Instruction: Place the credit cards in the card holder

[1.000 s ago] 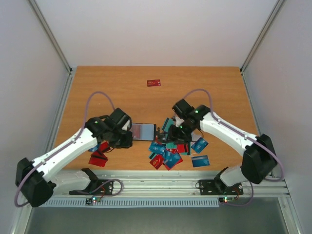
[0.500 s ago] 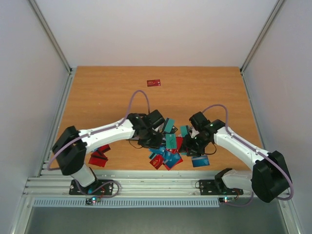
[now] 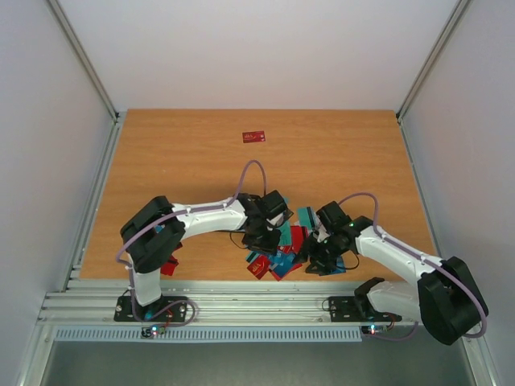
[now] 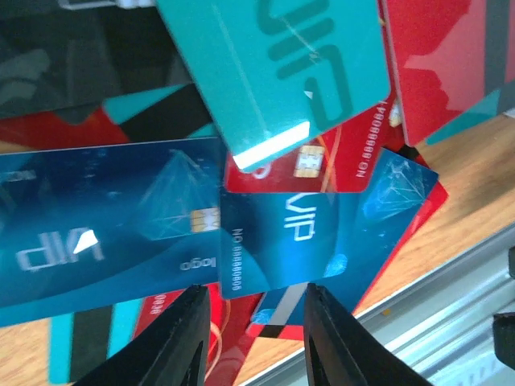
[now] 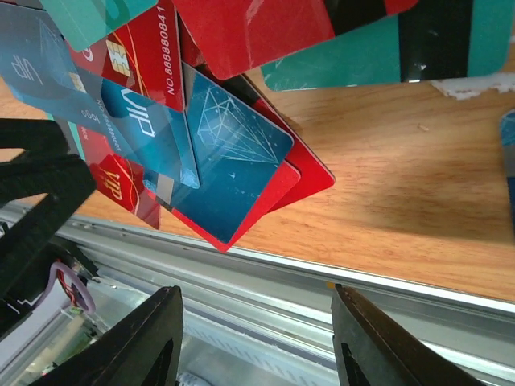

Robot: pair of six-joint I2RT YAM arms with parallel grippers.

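Showing both arms bent low over the heap of credit cards (image 3: 278,256), which is spread at the near edge of the table (image 3: 185,161). The left gripper (image 4: 253,293) is seen with its fingers parted by a narrow gap, and nothing is held between them. A blue card (image 4: 322,233) is found just ahead of its fingertips, and a teal card (image 4: 282,64) is propped farther ahead, over red cards. The right gripper (image 5: 256,293) is seen with its fingers spread wide, and nothing is gripped. A diamond-patterned card (image 5: 233,161) is laid on a red one just ahead of it, and a metal rail (image 5: 362,281) is crossed beneath its fingertips. A lone red card (image 3: 254,137) is seen well beyond both grippers, far from the heap. The card holder cannot be made out; whether it is hidden beneath the left arm cannot be told.
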